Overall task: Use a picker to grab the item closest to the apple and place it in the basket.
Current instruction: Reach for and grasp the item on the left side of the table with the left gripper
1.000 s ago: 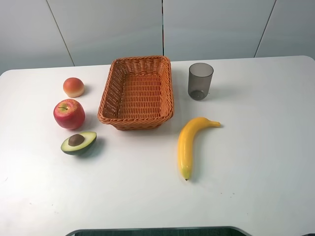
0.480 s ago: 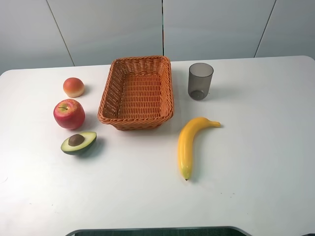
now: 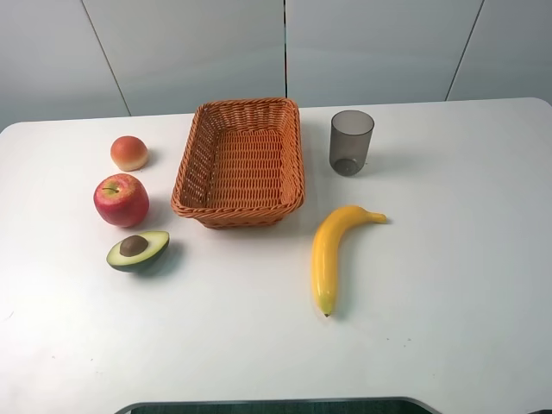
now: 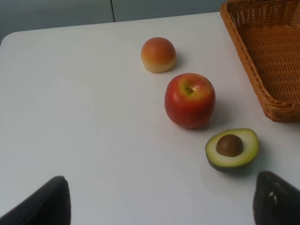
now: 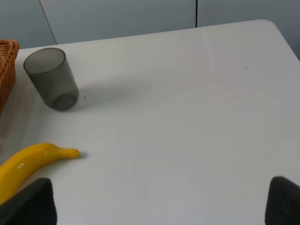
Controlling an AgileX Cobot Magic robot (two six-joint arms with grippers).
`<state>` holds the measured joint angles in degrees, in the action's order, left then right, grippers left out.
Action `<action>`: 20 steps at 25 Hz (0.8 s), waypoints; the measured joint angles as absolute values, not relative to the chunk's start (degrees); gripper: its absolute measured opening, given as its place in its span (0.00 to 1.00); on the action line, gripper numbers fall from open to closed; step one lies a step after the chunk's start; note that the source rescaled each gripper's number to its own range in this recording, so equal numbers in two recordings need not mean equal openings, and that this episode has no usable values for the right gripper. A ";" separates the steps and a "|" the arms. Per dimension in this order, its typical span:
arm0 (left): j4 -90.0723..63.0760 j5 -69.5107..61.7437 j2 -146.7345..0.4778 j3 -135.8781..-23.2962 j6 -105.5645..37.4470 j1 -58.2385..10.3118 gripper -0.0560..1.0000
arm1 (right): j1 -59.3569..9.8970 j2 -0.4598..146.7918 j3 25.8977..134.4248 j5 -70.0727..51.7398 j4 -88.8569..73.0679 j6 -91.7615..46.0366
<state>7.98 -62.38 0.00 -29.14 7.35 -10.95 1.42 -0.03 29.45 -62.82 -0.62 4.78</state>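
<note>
I judge the avocado (image 4: 232, 149) nearest the apple (image 4: 190, 100), on its side facing my left gripper (image 4: 161, 204). That and the right gripper (image 5: 159, 204) gape empty.

The left tool (image 4: 164, 206) hangs above the desk with its jaws spread wide. Its two dark fingers (image 4: 49, 202) show only as blunt tips at either side of the wrist camera's picture. The right tool (image 5: 157, 206) is posed alike (its dark fingertips (image 5: 285, 201) just as far apart), raised off the desk and gripping nothing. Both tools face the desk's far edge, the left toward its left side, the right toward its right side
</note>
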 joint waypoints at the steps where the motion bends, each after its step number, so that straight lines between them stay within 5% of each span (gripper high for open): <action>1: 7.98 -62.38 0.00 -29.14 7.35 -10.95 1.00 | 1.42 -0.03 29.45 -62.82 -0.62 4.78; 13: 7.98 -61.17 -1.13 -32.51 7.01 -10.95 1.00 | 1.42 -0.03 29.45 -62.82 -0.62 4.78; 20: 7.20 -61.28 -19.81 -37.14 -1.72 -10.95 1.00 | 1.42 -0.03 29.45 -62.82 -0.62 4.78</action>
<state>7.20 -61.28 -19.81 -37.14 -1.72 -10.95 1.42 -0.03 29.45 -62.82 -0.62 4.78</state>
